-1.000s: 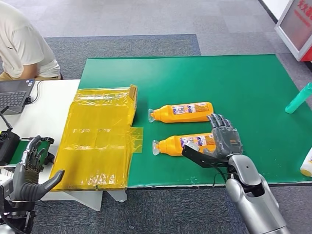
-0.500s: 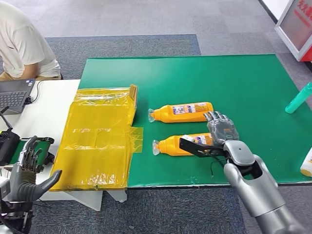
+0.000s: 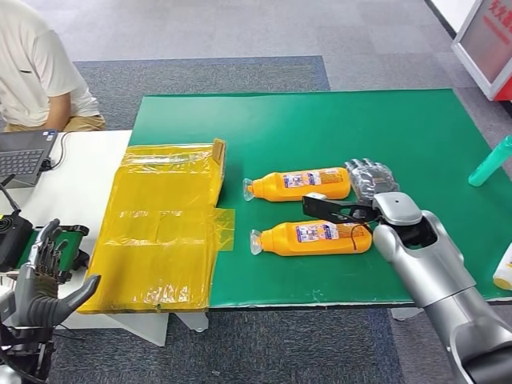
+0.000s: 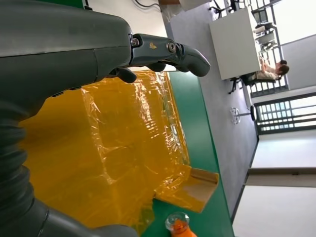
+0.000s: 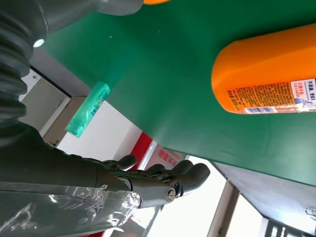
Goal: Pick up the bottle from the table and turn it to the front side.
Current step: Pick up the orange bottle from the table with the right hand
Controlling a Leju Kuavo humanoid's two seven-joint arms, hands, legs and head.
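green matting [image 3: 386,128] covers the table, two orange bottles lying on their sides at its middle. right hand [image 3: 370,178], fingers loose and grasping nothing, has drifted from the near bottle [image 3: 311,238] up beside the far bottle [image 3: 298,183], at its 3 o'clock; contact seems absent. no lift begun. open mat lies toward 12 o'clock. left hand [image 3: 41,276] hangs released by the yellow wrap [image 3: 157,232].
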